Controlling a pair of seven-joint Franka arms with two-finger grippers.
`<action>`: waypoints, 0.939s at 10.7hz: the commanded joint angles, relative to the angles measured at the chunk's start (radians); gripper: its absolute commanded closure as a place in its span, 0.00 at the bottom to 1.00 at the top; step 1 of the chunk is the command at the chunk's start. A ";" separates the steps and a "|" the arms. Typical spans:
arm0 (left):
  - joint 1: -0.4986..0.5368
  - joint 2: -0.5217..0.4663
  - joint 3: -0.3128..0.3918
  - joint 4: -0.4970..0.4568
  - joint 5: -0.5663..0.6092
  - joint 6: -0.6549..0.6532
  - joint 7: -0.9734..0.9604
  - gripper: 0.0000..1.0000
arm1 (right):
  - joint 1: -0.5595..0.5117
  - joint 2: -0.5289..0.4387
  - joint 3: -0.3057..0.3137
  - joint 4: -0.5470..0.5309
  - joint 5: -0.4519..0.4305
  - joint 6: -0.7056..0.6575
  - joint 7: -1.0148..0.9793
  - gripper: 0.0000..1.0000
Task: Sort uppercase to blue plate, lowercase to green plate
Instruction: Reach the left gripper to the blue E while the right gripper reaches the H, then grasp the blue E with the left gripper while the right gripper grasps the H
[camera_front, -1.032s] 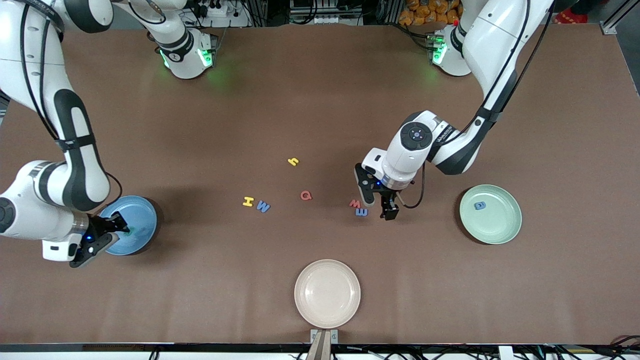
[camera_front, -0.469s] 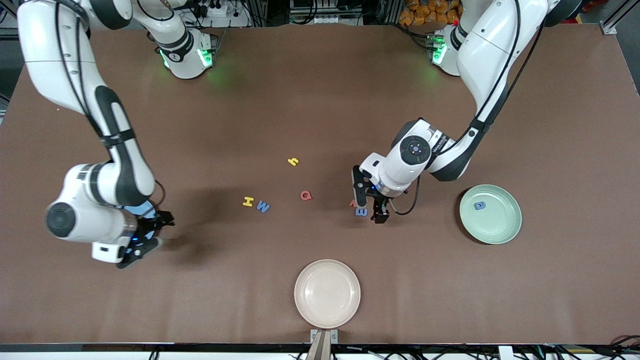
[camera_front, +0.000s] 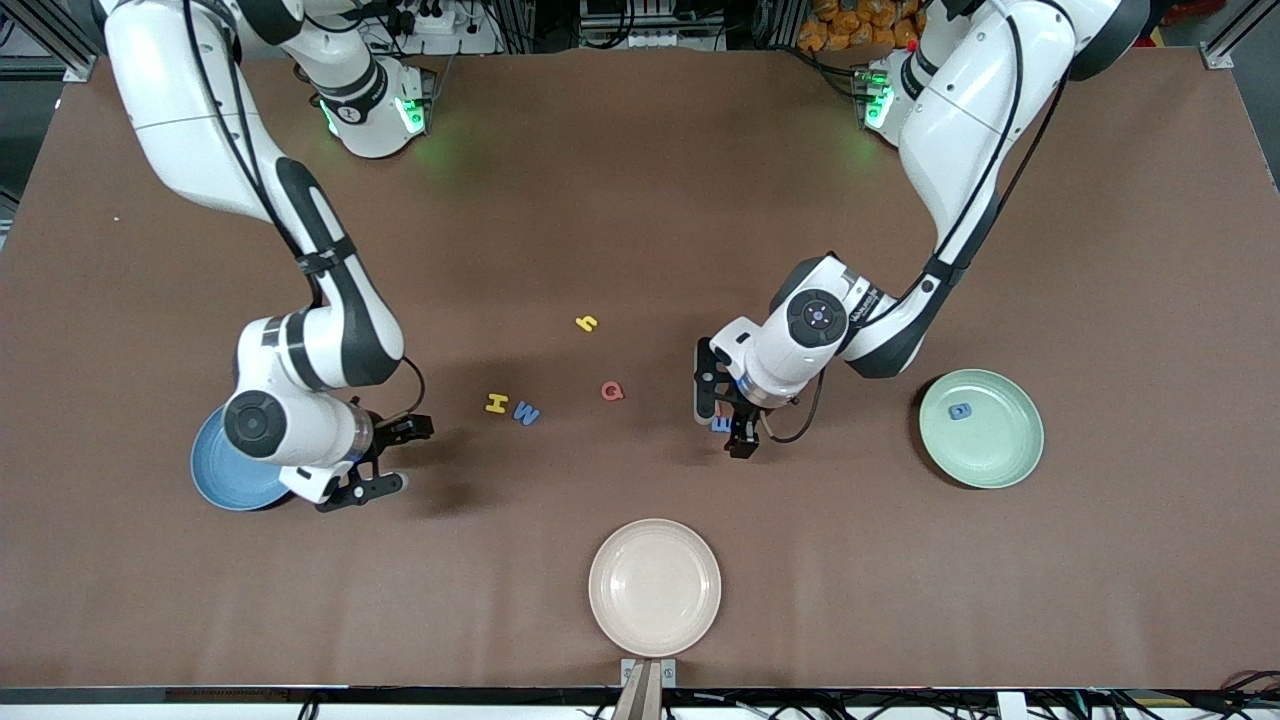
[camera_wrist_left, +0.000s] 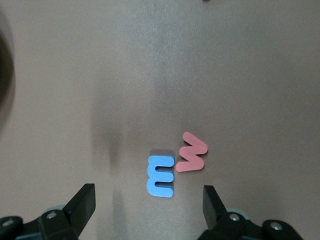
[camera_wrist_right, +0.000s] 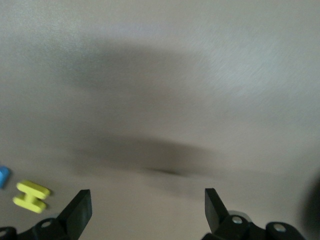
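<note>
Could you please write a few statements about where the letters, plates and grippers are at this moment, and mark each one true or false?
1. The left gripper is open over the blue E-shaped letter. True.
2. The green plate holds no letter. False: a small blue letter lies in it.
3. The yellow H and the blue W lie side by side on the table. True.
4. The right gripper is carrying the red Q. False: it is open and empty, and the Q lies on the table.
5. The cream plate holds the yellow h. False: the h is on the table.
</note>
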 joint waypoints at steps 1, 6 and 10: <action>-0.022 0.033 0.015 0.039 -0.006 -0.015 0.073 0.05 | 0.088 -0.065 -0.005 -0.097 0.006 0.052 0.273 0.00; -0.063 0.047 0.038 0.051 0.035 -0.015 0.083 0.05 | 0.160 -0.061 -0.007 -0.207 0.000 0.227 0.465 0.00; -0.063 0.072 0.049 0.072 0.031 -0.014 0.077 0.06 | 0.189 -0.054 -0.007 -0.215 0.000 0.223 0.491 0.00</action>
